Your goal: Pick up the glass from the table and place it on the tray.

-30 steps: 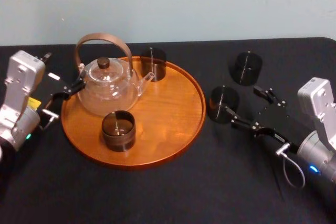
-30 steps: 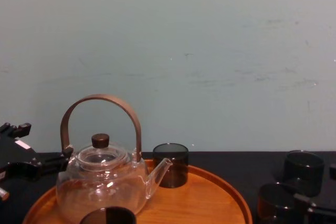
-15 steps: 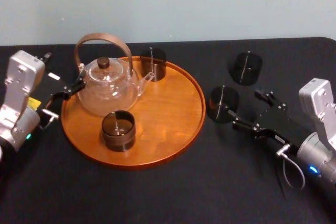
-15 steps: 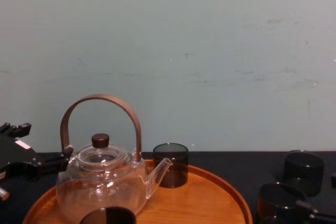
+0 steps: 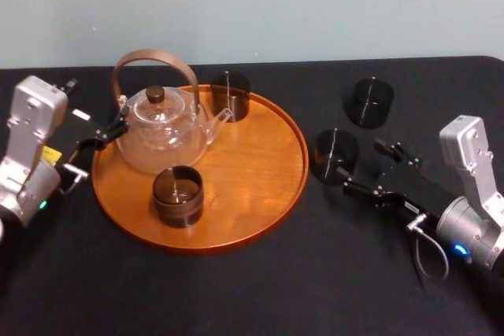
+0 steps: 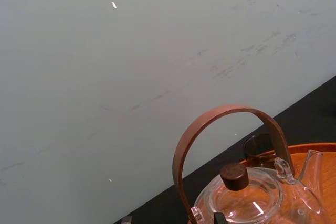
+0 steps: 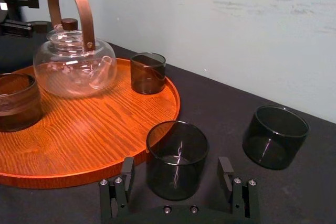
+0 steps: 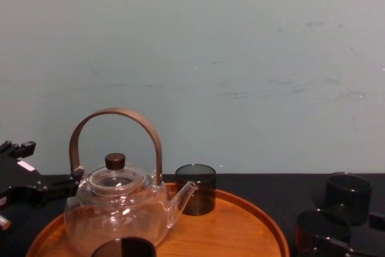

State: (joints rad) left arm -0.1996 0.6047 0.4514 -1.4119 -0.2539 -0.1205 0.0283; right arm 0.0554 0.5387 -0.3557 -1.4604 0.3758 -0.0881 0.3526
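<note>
Head view has the tray [image 5: 268, 186] on the table [image 5: 315, 289], carrying a clear teapot [image 5: 161, 127] and two dark tumblers: a back glass [image 5: 229, 96] at the tray's far edge by the spout, and a front glass [image 5: 178, 194] at its near side. Just off the tray's right rim, on the table, the glass [image 5: 335, 155] stands upright. A spare glass [image 5: 368, 102] sits farther out from the tray, right and back.

The right gripper [image 5: 361, 163] lies low beyond the tray's right rim with its fingers [image 7: 227, 174] spread wide. The glass stands at their mouth, and the right wrist view shows a gap on each side of it.

The left gripper [image 5: 96, 104] is parked at the tray's left edge, fingers apart — one tip close by the teapot's handle, contact impossible to judge.
</note>
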